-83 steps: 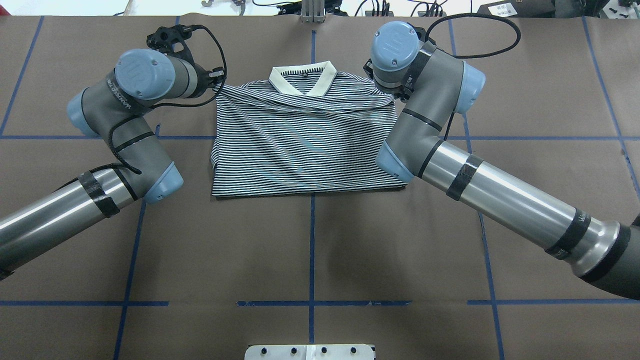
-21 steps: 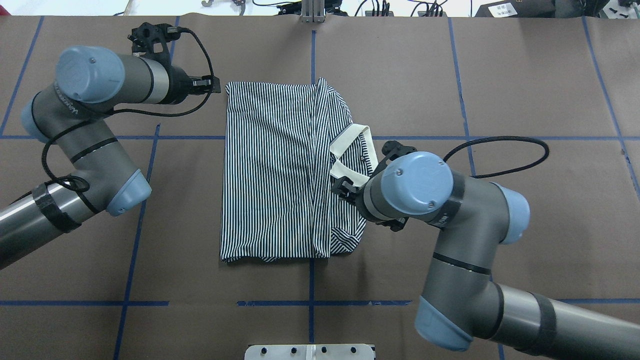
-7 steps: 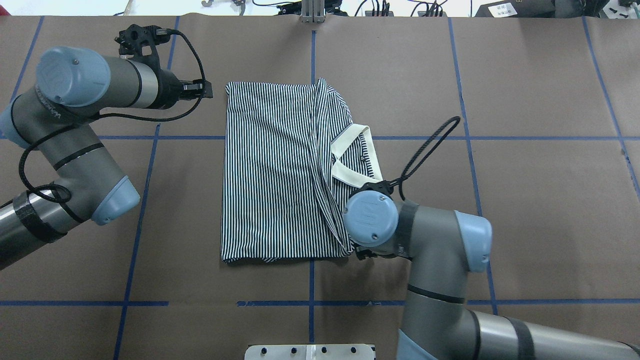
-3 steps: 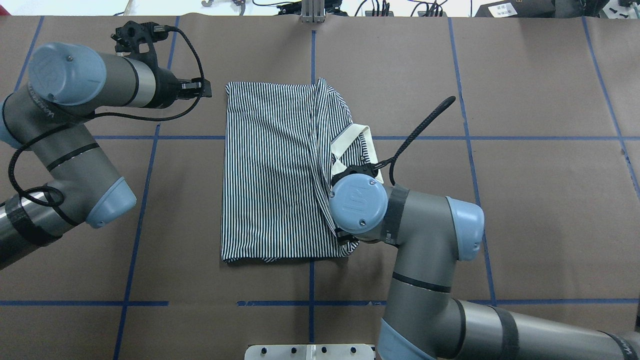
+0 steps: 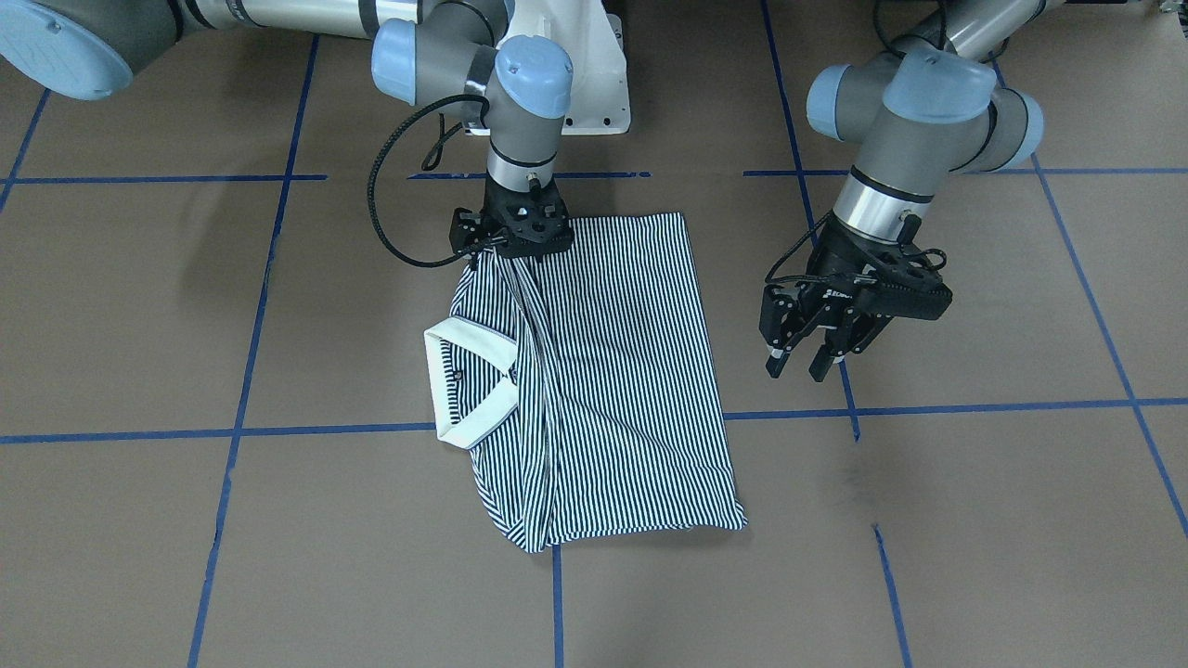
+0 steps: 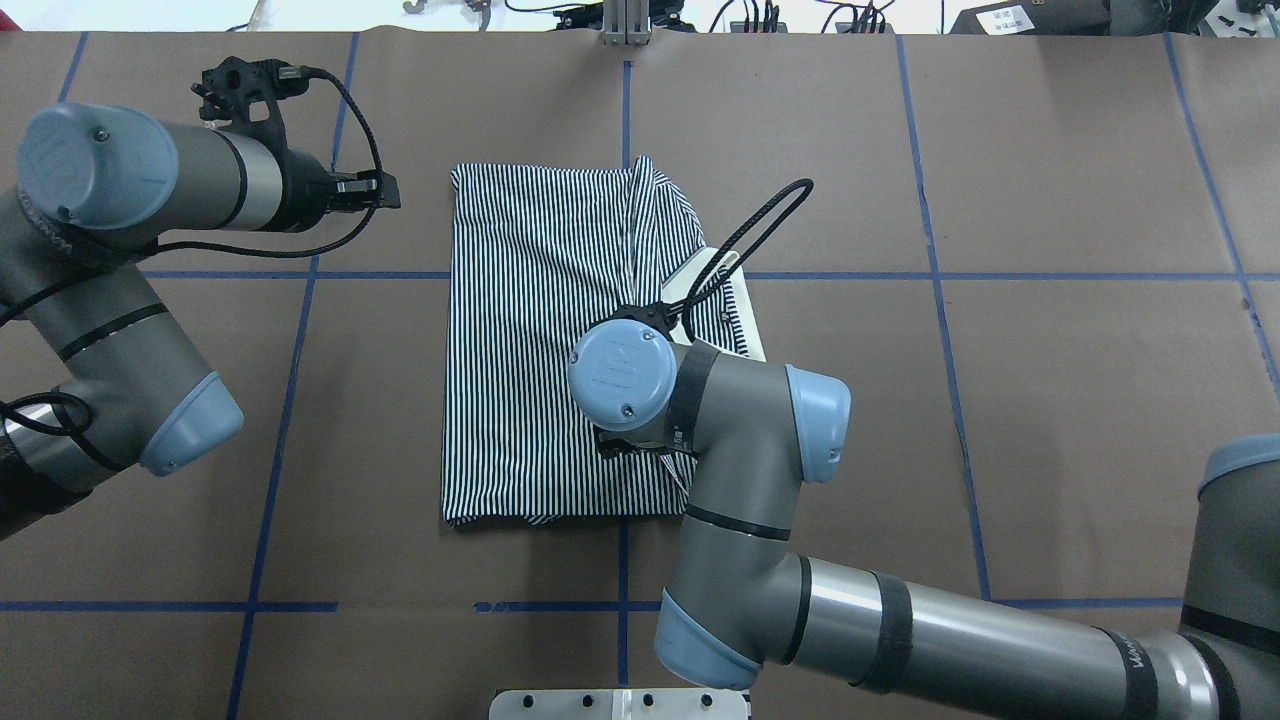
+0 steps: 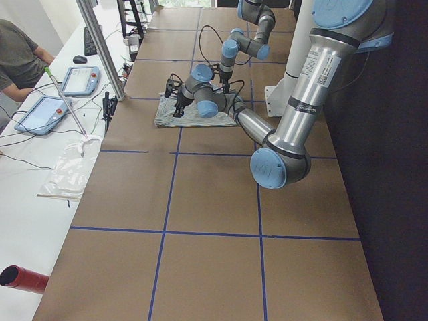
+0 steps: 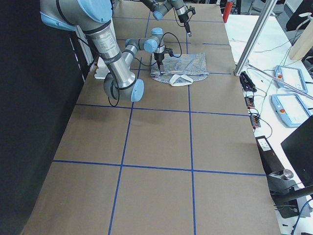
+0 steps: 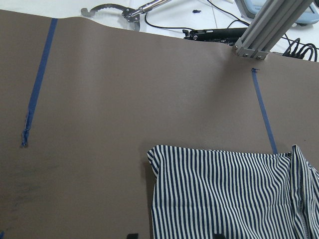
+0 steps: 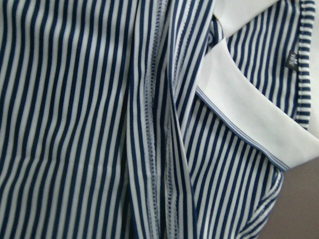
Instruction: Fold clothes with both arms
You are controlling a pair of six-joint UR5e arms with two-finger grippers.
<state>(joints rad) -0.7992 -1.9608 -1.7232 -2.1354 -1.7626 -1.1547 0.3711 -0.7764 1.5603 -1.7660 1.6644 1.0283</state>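
Observation:
The striped polo shirt (image 6: 530, 350) lies folded in the middle of the brown table, its cream collar (image 5: 473, 380) facing the robot's right. My right gripper (image 5: 510, 246) is open and empty, low over the shirt by the collar; in the overhead view the wrist hides it. The right wrist view is filled with stripes (image 10: 75, 124) and collar (image 10: 244, 99). My left gripper (image 5: 796, 364) is open and empty, hovering off the shirt's far left corner (image 9: 154, 154). It also shows in the overhead view (image 6: 385, 190).
Blue tape lines (image 6: 620, 605) grid the table. The white pedestal base (image 5: 594, 83) stands at the robot's edge. An aluminium post (image 6: 625, 20) stands at the far edge. Beyond it is a white bench with tablets (image 7: 40, 114) and a seated person (image 7: 17, 57).
My right gripper has moved toward my side of the table and is now wide open. My left arm has drawn back to the left, away from the shirt's corner.

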